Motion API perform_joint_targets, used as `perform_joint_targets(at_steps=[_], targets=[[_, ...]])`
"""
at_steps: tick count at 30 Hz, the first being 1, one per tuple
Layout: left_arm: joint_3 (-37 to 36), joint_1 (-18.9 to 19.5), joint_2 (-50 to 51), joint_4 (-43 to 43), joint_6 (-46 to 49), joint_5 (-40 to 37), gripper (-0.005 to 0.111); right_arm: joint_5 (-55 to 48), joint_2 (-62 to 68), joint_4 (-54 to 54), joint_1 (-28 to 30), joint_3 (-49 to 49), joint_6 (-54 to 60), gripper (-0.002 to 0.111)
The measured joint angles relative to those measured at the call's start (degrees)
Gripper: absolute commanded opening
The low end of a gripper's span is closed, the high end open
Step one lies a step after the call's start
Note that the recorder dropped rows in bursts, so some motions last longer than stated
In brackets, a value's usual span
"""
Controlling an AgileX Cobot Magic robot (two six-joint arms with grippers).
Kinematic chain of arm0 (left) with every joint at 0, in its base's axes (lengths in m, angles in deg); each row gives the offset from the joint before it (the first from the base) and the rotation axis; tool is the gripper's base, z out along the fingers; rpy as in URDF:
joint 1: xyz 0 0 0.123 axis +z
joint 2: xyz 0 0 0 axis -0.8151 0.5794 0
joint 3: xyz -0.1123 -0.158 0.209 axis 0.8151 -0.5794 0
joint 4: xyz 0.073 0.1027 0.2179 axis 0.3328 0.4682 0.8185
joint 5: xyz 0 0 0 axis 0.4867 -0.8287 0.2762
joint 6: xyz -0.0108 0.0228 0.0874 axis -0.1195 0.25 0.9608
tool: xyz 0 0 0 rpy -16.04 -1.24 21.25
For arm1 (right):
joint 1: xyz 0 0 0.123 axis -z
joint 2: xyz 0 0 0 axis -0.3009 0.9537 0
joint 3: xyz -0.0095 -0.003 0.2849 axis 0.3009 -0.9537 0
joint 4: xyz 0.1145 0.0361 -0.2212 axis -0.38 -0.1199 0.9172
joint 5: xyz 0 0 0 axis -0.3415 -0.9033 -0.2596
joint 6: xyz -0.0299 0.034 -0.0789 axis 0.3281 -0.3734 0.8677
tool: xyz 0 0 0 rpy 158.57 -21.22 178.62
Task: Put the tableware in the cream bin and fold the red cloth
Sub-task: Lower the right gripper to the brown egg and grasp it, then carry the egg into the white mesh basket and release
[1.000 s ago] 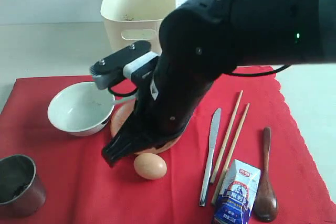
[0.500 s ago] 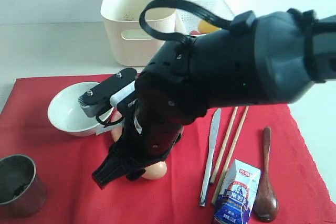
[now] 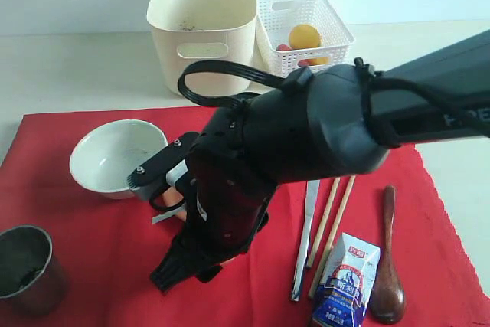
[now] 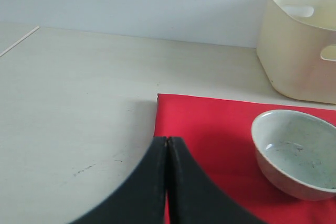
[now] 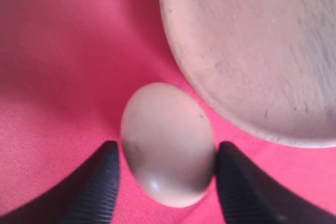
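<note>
In the right wrist view my right gripper [image 5: 168,146] is open, one jaw on each side of a tan egg [image 5: 168,142] that lies on the red cloth [image 5: 58,66] beside the round brown plate [image 5: 252,51]. In the exterior view the right arm [image 3: 291,143] hides the egg and most of the plate. Around the arm on the red cloth [image 3: 92,250] lie the pale bowl [image 3: 115,157], steel cup [image 3: 27,269], knife [image 3: 306,239], chopsticks [image 3: 334,212] and dark spoon [image 3: 388,258]. The cream bin [image 3: 200,28] stands behind the cloth. My left gripper [image 4: 168,140] is shut and empty at the cloth's corner, near the bowl [image 4: 296,158].
A white lattice basket [image 3: 302,24] holding foods stands to the right of the cream bin. A blue-white packet [image 3: 346,277] lies between the chopsticks and the spoon. Bare pale table surrounds the cloth [image 4: 210,124].
My right arm has come straight down over the egg, covering it in the exterior view. Its jaws have gone from shut to open. The white basket is uncovered.
</note>
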State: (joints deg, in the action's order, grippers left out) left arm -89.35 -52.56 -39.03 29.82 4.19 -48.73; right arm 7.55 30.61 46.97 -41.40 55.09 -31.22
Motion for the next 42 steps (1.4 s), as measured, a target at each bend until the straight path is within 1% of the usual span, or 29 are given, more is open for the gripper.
perform_joint_targets(at_steps=[1,3,6,7,11,19,27,36,39,42], targets=[[0.0,0.0,0.0,0.0,0.0,0.0,0.001,0.0,0.0,0.0,0.0,0.0,0.0,0.03],[0.0,0.0,0.0,0.0,0.0,0.0,0.001,0.0,0.0,0.0,0.0,0.0,0.0,0.015],[0.0,0.0,0.0,0.0,0.0,0.0,0.001,0.0,0.0,0.0,0.0,0.0,0.0,0.001],[0.0,0.0,0.0,0.0,0.0,0.0,0.001,0.0,0.0,-0.1,0.0,0.0,0.0,0.0],[0.0,0.0,0.0,0.0,0.0,0.0,0.001,-1.2,-1.6,-0.4,0.0,0.0,0.0,0.0],[0.0,0.0,0.0,0.0,0.0,0.0,0.001,-1.3,-10.4,-0.1,0.0,0.0,0.0,0.0],[0.0,0.0,0.0,0.0,0.0,0.0,0.001,-1.1,-15.0,5.8,0.4,0.0,0.0,0.0],[0.0,0.0,0.0,0.0,0.0,0.0,0.001,0.2,-15.0,7.2,7.6,0.0,-0.2,0.0],[0.0,0.0,0.0,0.0,0.0,0.0,0.001,2.1,-15.0,7.2,10.7,0.0,-0.5,0.0],[0.0,0.0,0.0,0.0,0.0,0.0,0.001,5.3,-15.0,7.2,15.5,0.0,-4.2,0.0]])
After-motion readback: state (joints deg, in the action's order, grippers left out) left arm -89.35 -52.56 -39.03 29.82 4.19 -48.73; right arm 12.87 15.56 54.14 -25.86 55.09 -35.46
